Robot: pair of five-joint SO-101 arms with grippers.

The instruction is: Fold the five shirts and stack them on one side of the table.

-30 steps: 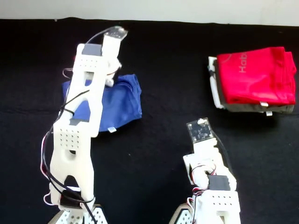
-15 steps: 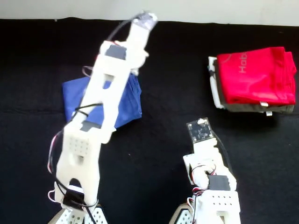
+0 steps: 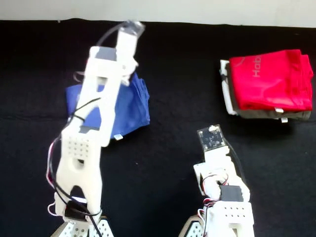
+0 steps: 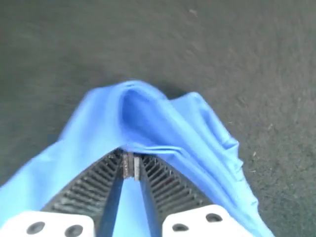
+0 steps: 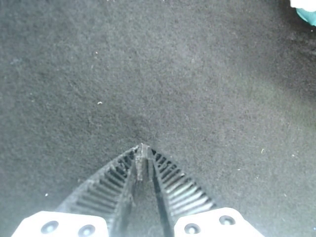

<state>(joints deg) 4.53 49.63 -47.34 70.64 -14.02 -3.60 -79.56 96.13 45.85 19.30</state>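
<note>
A blue shirt (image 3: pixel 132 107) lies bunched on the black table (image 3: pixel 163 163) at centre left. The left arm (image 3: pixel 101 98) stretches over it. In the left wrist view my left gripper (image 4: pixel 131 162) is shut on a raised fold of the blue shirt (image 4: pixel 148 118), which drapes down on both sides of the fingers. A stack of folded shirts with a red shirt (image 3: pixel 270 79) on top sits at the far right. The right arm (image 3: pixel 219 170) rests low near the front edge, its right gripper (image 5: pixel 143 157) shut on nothing just above the bare cloth.
White and dark folded layers (image 3: pixel 228 96) show under the red shirt. A pale wall strip (image 3: pixel 197 10) runs along the table's far edge. Black cloth lies bare between the blue shirt and the stack.
The left arm swung right and toward the far edge half a second ago, then came back left, keeping hold of the blue shirt. The right arm and the red stack stayed still.
</note>
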